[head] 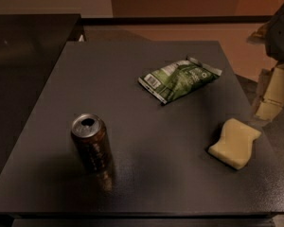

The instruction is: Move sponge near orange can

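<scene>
sponge sits by the gripper at the right edge, can far across the table

the gripper (273,96) is at the right edge of the scene, a pale cream-coloured piece hanging under a darker grey part of the arm, beside the right rim of the table (132,70). much of it is cut off by the frame. whether it is spread or pressed together i cannot tell from here. it holds nothing that i can see.

the sponge (235,143) lies flat on the table near its front right corner, just below and a little left of the gripper's lower end. the two are close but apart, with a strip of dark tabletop and the table's edge between them. the sponge is a pale yellow block with wavy sides, its long side angled toward the right rim.

the orange can (91,143) stands upright on the left front part of the table, silver top up with the opening showing, its body dark brownish orange. it is well apart from the sponge, with a wide stretch of bare tabletop between them, and further still from the gripper.

a crinkled green snack bag (180,79) lies flat toward the back of the table, right of centre, above the gap between can and sponge and touching neither. a dark counter (28,56) runs along the table's left side.
</scene>
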